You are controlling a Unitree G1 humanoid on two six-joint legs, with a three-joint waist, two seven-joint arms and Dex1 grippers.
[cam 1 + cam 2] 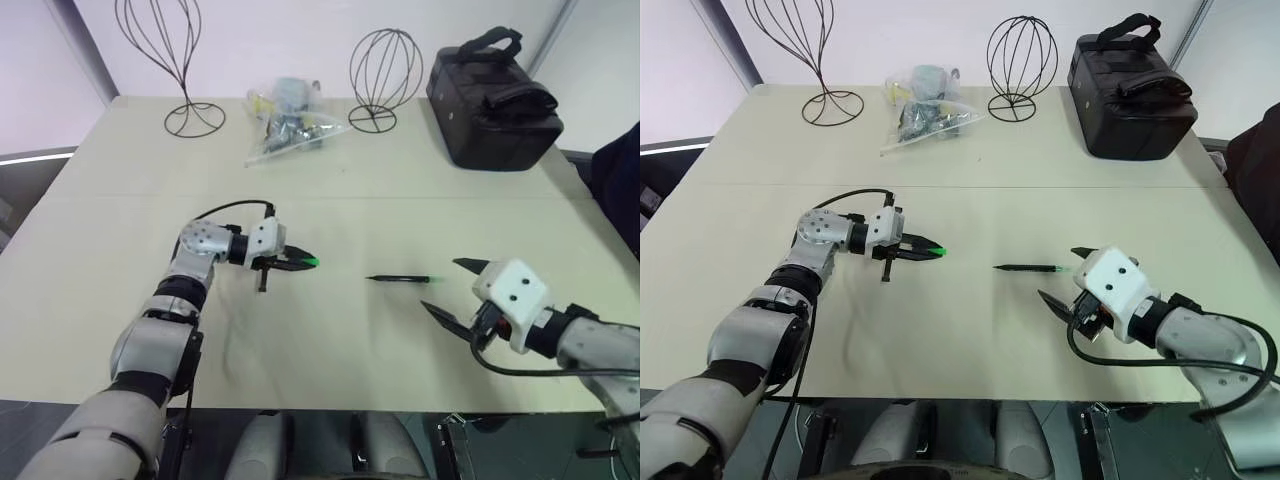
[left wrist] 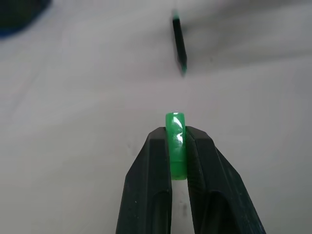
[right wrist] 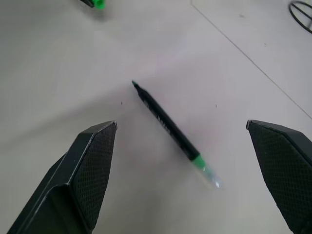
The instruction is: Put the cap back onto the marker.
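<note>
The small green cap (image 2: 175, 144) is pinched between the black fingers of my left gripper (image 1: 300, 263), which is shut on it a little above the table, left of centre. The cap's end sticks out past the fingertips toward the marker. The marker (image 1: 400, 279), a thin black stick with a green end, lies flat on the table to the right of the cap, with a clear gap between them. My right gripper (image 1: 440, 284) hovers just right of the marker's green end, open wide with nothing in it. The right wrist view has the marker (image 3: 170, 130) lying between the spread fingers.
Along the table's far side stand two wire stands (image 1: 185, 60) (image 1: 385, 75), a clear plastic bag of small items (image 1: 290, 120) and a black bag (image 1: 492, 100). A dark object (image 1: 620, 170) sits at the right edge. The table (image 1: 330, 340) has bare surface around the marker.
</note>
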